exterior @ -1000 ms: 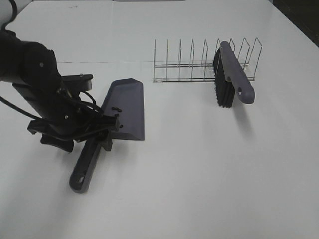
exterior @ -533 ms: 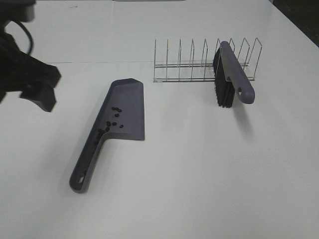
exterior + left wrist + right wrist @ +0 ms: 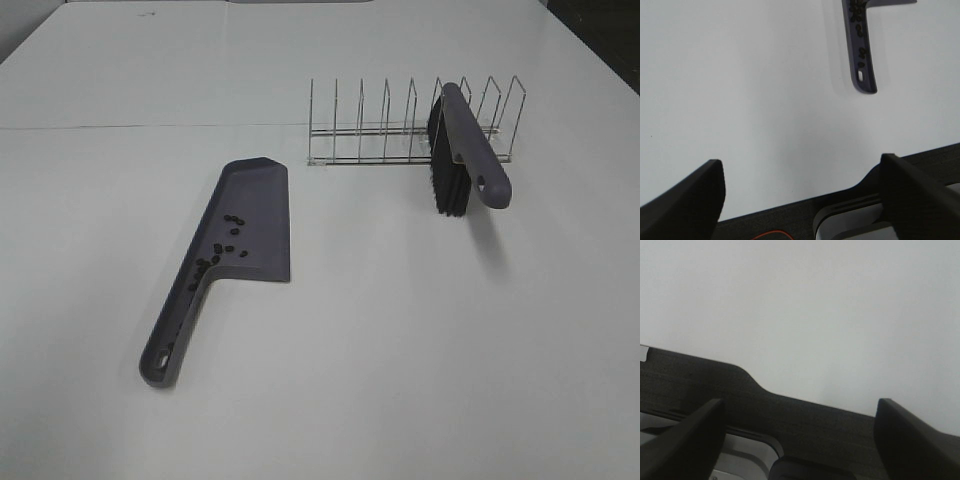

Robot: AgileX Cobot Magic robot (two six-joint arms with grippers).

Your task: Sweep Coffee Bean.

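The grey-purple dustpan [image 3: 248, 215] lies flat on the white table, left of centre. Several tiny dark coffee beans [image 3: 222, 248] sit on its blade near the handle. The left wrist view shows the pan's handle [image 3: 861, 55] with beans [image 3: 858, 14] on it. The grey-purple brush [image 3: 470, 152] with black bristles [image 3: 446, 172] leans in the wire rack [image 3: 400, 125]. Neither arm shows in the high view. My left gripper [image 3: 801, 187] is open and empty over bare table near the table's edge. My right gripper [image 3: 799, 427] is open and empty by the table's edge.
The wire rack stands at the back, right of centre, with several free slots. The white table [image 3: 400, 330] ends in a dark edge strip seen in the left wrist view [image 3: 920, 160] and in the right wrist view [image 3: 700, 380].
My left arm stood over the dustpan's handle one second ago, then pulled back to the left and out of the high view. The dustpan stayed where it lay.
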